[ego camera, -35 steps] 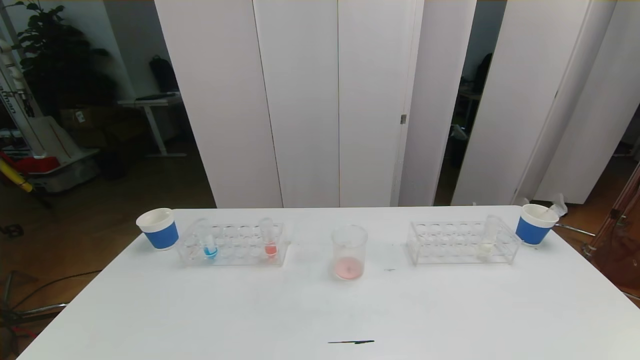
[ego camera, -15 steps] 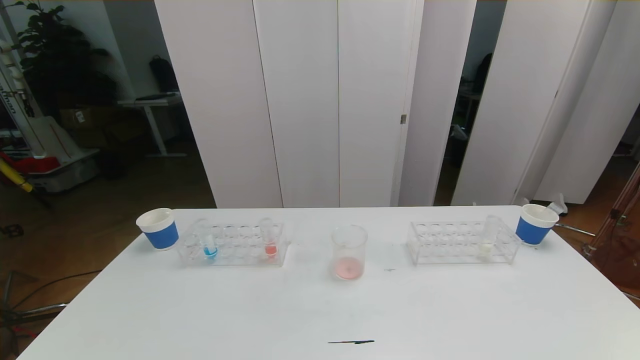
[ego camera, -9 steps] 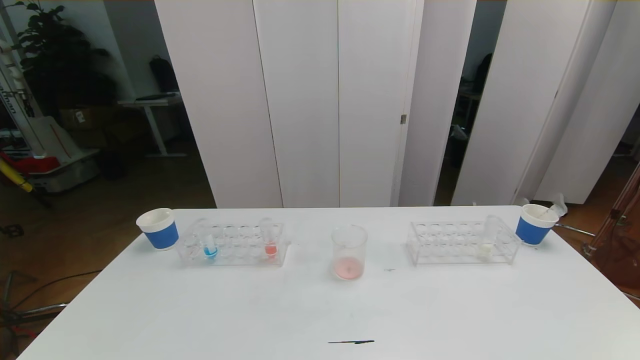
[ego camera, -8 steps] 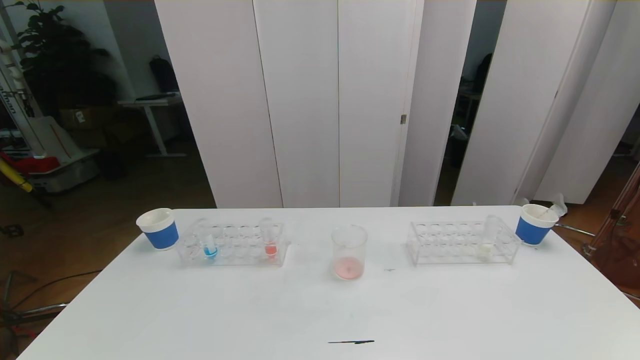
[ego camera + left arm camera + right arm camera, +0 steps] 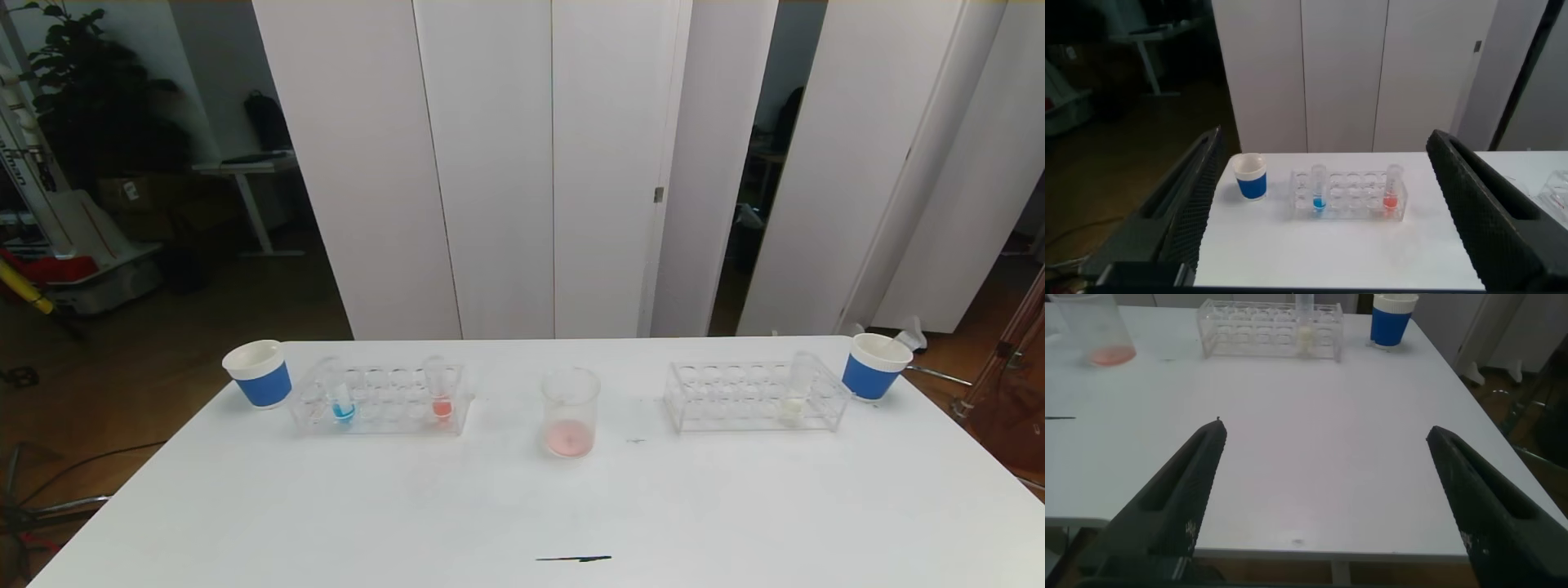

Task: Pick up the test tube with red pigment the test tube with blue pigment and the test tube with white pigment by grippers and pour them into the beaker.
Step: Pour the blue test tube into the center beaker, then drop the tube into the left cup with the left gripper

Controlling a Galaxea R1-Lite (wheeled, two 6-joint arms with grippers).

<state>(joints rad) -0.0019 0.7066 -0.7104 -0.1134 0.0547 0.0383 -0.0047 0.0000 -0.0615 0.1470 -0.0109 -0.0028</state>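
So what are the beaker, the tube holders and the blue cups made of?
The beaker looks like clear glass or plastic: you see straight through to the pink at its bottom. Both racks seem clear, shiny plastic, probably acrylic, with see-through walls. The cups look like matte paper, white with blue bands.

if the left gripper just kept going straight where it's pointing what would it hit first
Probably the left rack: the open left gripper aims over bare table at it, between the test tube with blue pigment and the red one. Depth is unclear.
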